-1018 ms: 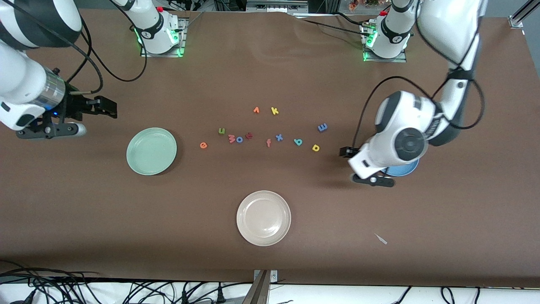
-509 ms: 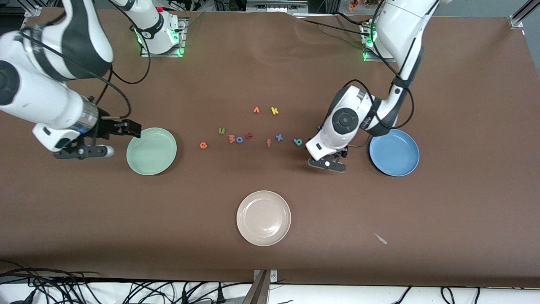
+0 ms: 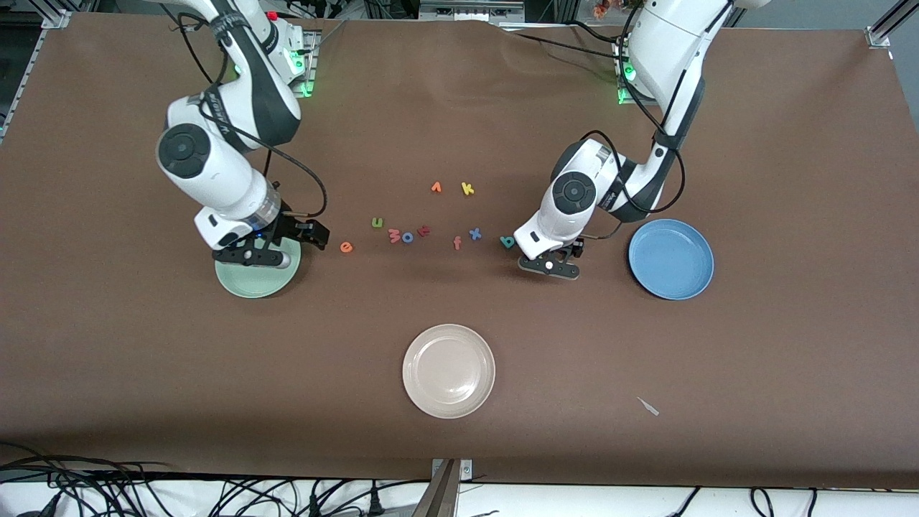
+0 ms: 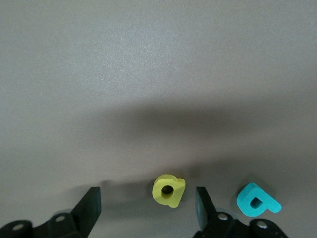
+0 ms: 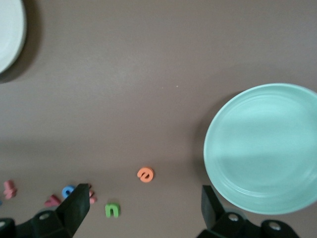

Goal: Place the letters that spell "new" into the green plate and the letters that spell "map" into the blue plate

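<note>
Straddling the small yellow foam letter [image 4: 168, 190] on the brown table [image 3: 790, 359], the left gripper [image 4: 148, 208] stands spread — teal foam letter [image 4: 256, 200] just beside. The right gripper [image 3: 256, 256] hangs wide apart over the round mint-green plate [image 3: 248, 285]; the round blue plate [image 3: 671, 259] holds nothing, and no writing reads.
</note>
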Controlling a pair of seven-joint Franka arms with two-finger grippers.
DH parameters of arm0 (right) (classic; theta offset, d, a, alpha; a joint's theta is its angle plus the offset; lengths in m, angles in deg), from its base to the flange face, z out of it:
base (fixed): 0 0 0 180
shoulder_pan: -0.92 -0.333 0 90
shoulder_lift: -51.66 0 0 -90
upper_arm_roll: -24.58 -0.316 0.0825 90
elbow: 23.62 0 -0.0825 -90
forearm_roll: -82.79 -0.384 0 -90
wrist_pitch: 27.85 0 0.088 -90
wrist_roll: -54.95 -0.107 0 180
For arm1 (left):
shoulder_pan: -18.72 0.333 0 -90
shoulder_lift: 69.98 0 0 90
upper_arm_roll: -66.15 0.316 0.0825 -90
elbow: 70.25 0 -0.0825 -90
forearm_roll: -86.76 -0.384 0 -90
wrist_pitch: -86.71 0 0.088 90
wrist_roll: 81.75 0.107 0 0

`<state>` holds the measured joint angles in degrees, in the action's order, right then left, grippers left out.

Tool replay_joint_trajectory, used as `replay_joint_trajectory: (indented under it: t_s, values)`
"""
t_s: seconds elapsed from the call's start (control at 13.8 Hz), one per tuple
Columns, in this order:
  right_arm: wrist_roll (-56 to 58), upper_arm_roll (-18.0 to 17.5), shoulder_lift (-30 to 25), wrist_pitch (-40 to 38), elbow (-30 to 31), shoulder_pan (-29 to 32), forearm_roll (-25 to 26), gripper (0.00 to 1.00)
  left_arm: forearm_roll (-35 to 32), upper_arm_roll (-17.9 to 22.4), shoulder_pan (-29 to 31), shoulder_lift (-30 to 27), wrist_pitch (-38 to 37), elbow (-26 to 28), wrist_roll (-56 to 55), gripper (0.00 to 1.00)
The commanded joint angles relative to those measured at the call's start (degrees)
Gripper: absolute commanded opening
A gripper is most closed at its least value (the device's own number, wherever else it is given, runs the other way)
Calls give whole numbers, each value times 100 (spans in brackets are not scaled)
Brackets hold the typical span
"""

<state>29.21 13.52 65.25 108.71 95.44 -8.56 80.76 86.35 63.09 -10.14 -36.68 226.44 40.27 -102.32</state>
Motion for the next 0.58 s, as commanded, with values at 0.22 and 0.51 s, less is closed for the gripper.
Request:
replay_joint_trajectory:
  t_s: [0.22, 0.51]
  values:
    - [-1503, -432, 310, 1584, 1031, -132, 54, 100, -196, 61, -155, 186, 80, -127, -438, 75]
    - [-1539, -424, 670, 1909, 1049, -177, 141, 99, -187, 61, -200, 256, 72, -206, -518, 62]
